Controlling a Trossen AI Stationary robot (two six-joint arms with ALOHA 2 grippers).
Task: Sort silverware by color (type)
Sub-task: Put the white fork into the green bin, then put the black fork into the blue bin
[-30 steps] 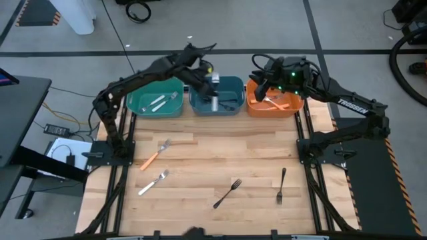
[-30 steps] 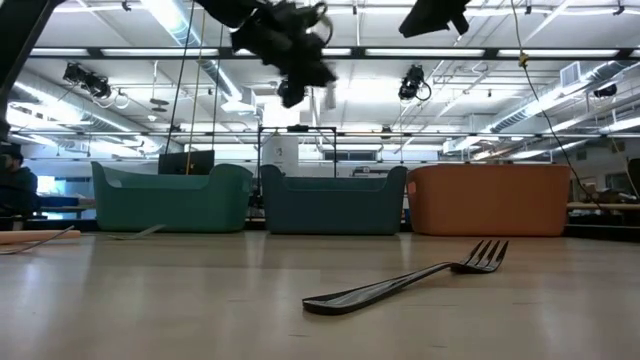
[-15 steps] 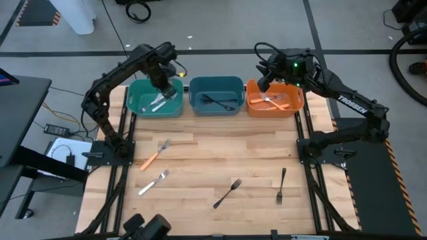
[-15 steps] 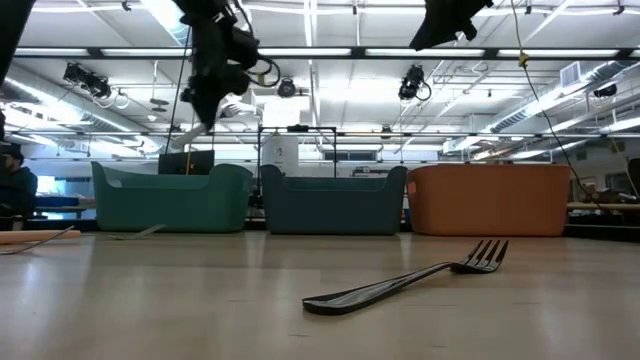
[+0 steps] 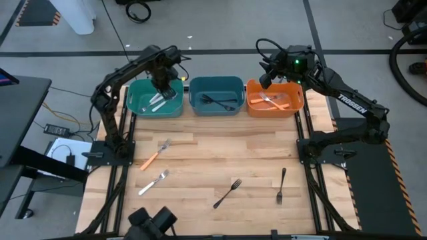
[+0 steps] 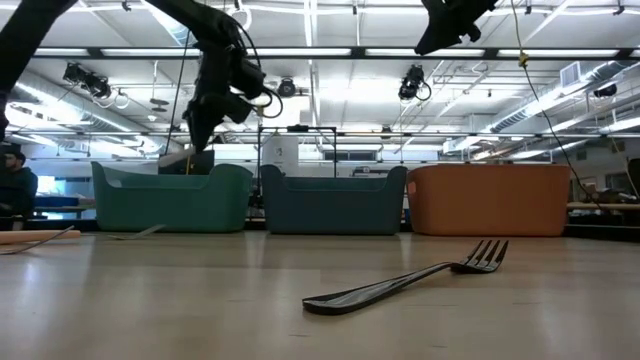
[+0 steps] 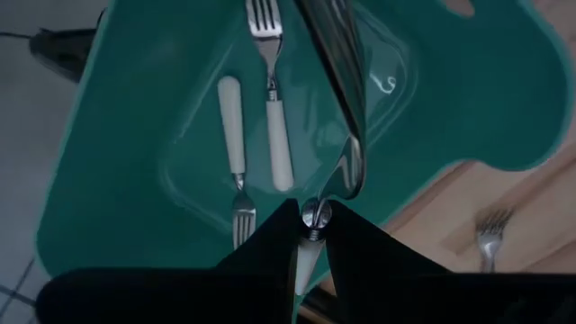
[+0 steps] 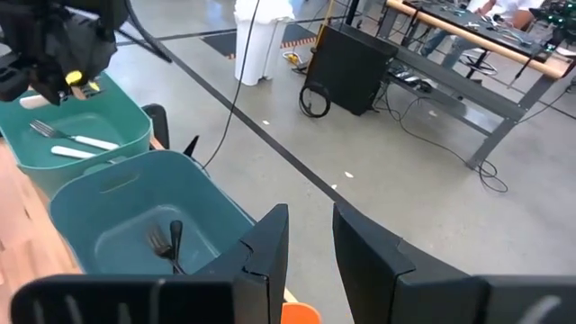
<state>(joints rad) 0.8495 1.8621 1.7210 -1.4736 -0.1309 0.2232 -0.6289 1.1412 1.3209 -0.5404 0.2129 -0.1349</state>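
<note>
My left gripper (image 5: 162, 85) hangs over the teal bin (image 5: 137, 100) and is shut on a white-handled utensil with a shiny silver head (image 7: 337, 81). Two white-handled forks (image 7: 279, 135) lie in that bin. My right gripper (image 5: 262, 79) is open and empty above the far left corner of the orange bin (image 5: 297, 100), which holds orange-handled pieces (image 5: 273, 102). Black forks (image 5: 220, 101) lie in the blue bin (image 5: 197, 87). On the table lie an orange-handled fork (image 5: 153, 155), a white-handled fork (image 5: 153, 181) and two black forks (image 5: 227, 193) (image 5: 281, 185). My left gripper pinches the utensil between its two fingers at the neck (image 7: 315, 214), where the silver head meets the white handle (image 7: 307, 259). The fingers come from above and point down into the teal bin. The utensil is lifted clear of the bin's floor, its head reaching out past the fingertips.
The three bins stand in a row along the table's far edge. The wooden table (image 5: 220, 150) is bare between the bins and the loose forks. A dark object (image 5: 152, 220) shows at the near edge. In the low view one black fork (image 6: 410, 280) lies close.
My left gripper has carried the utensil from above the blue bin toward the table's left, and now hangs over the teal bin, a little lower than half a second ago. My right gripper has drifted slightly toward the far edge, above the orange bin.
</note>
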